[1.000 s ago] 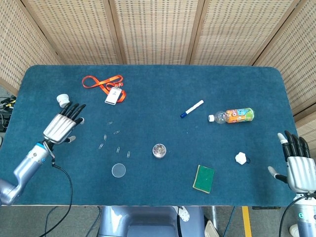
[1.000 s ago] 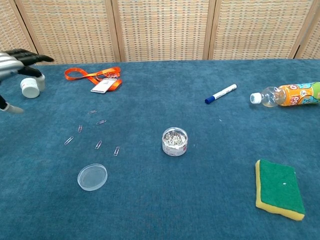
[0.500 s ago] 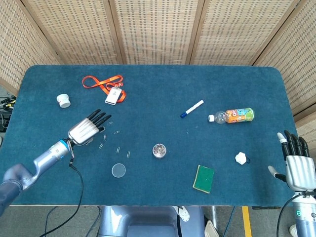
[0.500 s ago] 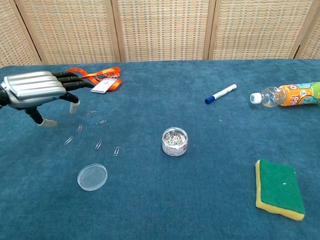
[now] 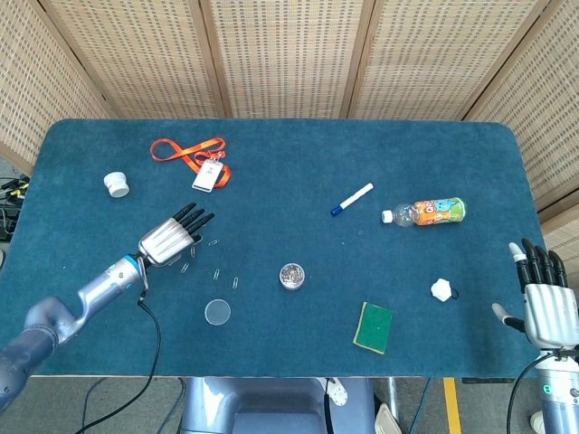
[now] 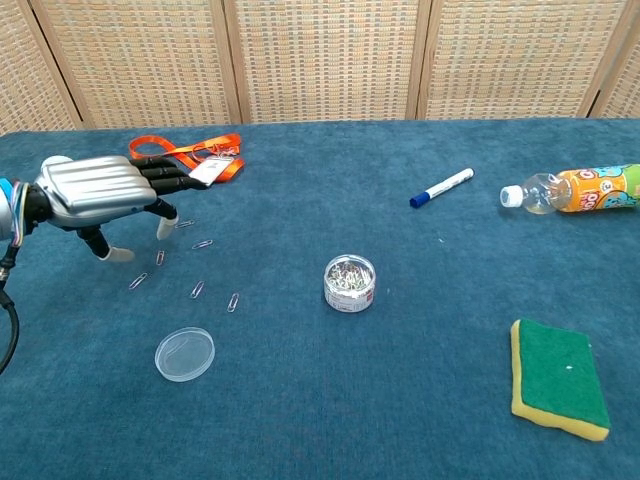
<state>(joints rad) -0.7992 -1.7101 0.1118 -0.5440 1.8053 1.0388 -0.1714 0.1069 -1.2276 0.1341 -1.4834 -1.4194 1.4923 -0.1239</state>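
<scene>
We take the small clear jar of paper clips (image 5: 291,276) as our landmark, near the middle of the blue surface (image 5: 298,172). The left hand (image 5: 167,240) hovers well to the left of the jar, palm down, fingers apart and stretched forward, holding nothing. In the chest view the same hand (image 6: 100,190) sits over the scattered paper clips (image 6: 197,290), thumb pointing down toward the cloth; we cannot tell if any fingertip touches a clip. The loose clips lie left of the jar, between it and the left hand, some right under the fingers. The clear round lid (image 5: 216,312) lies flat, left of the jar and closer to the front edge, apart from the hand. The right hand (image 5: 543,303) is far right of the jar at the surface's front right edge, fingers spread and pointing level toward the back, holding nothing; only the head view shows it.

Farther back and left of the jar: the orange lanyard with a white badge (image 5: 194,158), just beyond the left hand's fingertips in the chest view. The white cap (image 5: 115,183) is far left of the jar. Right and behind the jar: the blue-capped marker (image 5: 351,200), then the orange bottle (image 5: 427,212) lying on its side. The green and yellow sponge (image 5: 373,326) lies front right of the jar; the small white object (image 5: 441,290) is farther right.
</scene>
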